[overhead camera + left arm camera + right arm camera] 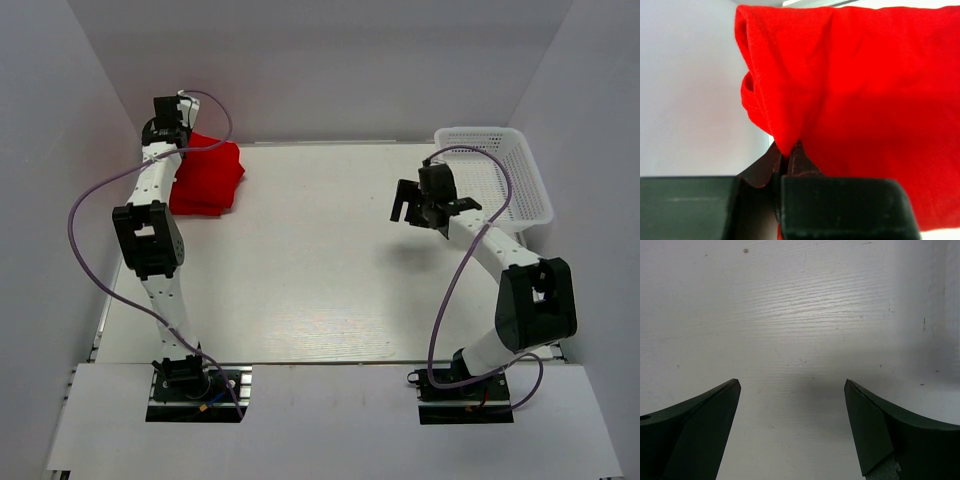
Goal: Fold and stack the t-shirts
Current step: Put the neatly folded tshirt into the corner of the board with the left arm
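Well, standing here, the red t-shirts (pixel 207 175) sit as a folded heap in the far left corner of the table (pixel 310 270), close to its far edge and to the left wall. How many layers are in the heap I cannot tell. The left arm reaches all the way out to that corner, and there is little space between it and the wall. Seen from its wrist, the left gripper (pixel 786 154) is pinched nearly closed on a small fold at the hem of the red cloth, and the fabric bunches up just above the fingertips (pixel 796 150). A rolled edge of the shirt curls over beside the pinch.

Over on the right, the right gripper (pixel 792 405) hangs above bare white tabletop with its jaws spread wide and nothing between them. It is just left of the white mesh basket (pixel 525 185), near its rim but apart from it. The basket fills the far right corner, hard against the table's right edge. A broad stretch of white tabletop shows between the heap and the basket. A purple cable (pixel 85 205) loops out from the left arm toward the left wall.
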You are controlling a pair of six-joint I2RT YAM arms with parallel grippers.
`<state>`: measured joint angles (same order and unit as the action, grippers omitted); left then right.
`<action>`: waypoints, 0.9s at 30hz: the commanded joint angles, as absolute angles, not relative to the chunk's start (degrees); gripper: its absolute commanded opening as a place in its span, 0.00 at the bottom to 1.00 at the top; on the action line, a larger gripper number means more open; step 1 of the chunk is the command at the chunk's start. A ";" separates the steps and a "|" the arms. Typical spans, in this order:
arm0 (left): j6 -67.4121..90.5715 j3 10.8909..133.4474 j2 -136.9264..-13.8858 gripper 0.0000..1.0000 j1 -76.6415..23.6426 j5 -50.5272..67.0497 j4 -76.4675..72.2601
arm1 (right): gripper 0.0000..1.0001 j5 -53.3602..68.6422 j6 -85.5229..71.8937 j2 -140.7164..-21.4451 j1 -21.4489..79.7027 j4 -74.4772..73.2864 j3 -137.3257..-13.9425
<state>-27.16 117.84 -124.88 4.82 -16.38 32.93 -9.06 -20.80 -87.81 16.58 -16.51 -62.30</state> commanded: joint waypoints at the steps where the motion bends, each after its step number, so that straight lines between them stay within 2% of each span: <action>1: -26.10 120.50 -124.10 0.00 5.71 -18.46 31.11 | 0.90 -10.11 -20.30 -88.42 16.53 -17.31 -65.21; 9: -26.10 119.97 -125.86 0.00 7.47 -20.21 29.88 | 0.90 -10.02 -19.60 -91.31 16.79 -19.95 -67.94; 10: -26.10 120.49 -125.86 0.09 7.47 -20.21 29.88 | 0.90 -9.93 -19.43 -91.41 16.70 -20.30 -68.64; 12: -25.40 120.50 -126.47 0.16 8.09 -21.09 29.88 | 0.90 -9.84 -19.25 -91.67 16.61 -20.83 -69.08; 13: -25.40 121.02 -126.47 0.47 8.09 -22.40 29.88 | 0.90 -9.32 -19.34 -91.50 16.70 -21.00 -68.99; 14: -25.40 121.03 -126.47 0.68 8.09 -22.41 29.88 | 0.90 -9.23 -19.25 -91.49 16.61 -21.01 -68.99; 15: -25.40 121.03 -126.47 0.76 8.09 -22.93 29.88 | 0.90 -9.05 -19.16 -91.49 16.70 -21.01 -69.26; 16: -24.79 121.03 -126.47 1.00 8.09 -22.24 30.58 | 0.90 -8.70 -18.90 -91.15 16.70 -21.27 -69.52; 23: -19.78 123.40 -122.10 1.00 8.09 -20.22 33.48 | 0.90 -8.08 -18.37 -86.50 16.79 -21.53 -67.60; 27: -16.09 122.26 -118.93 1.00 7.29 -15.14 36.99 | 0.90 -8.35 -18.37 -80.95 16.79 -20.13 -63.65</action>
<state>-20.12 121.12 -126.48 7.75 -19.55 33.91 -8.36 -19.03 -86.85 16.58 -21.26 -65.69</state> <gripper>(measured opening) 0.995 0.904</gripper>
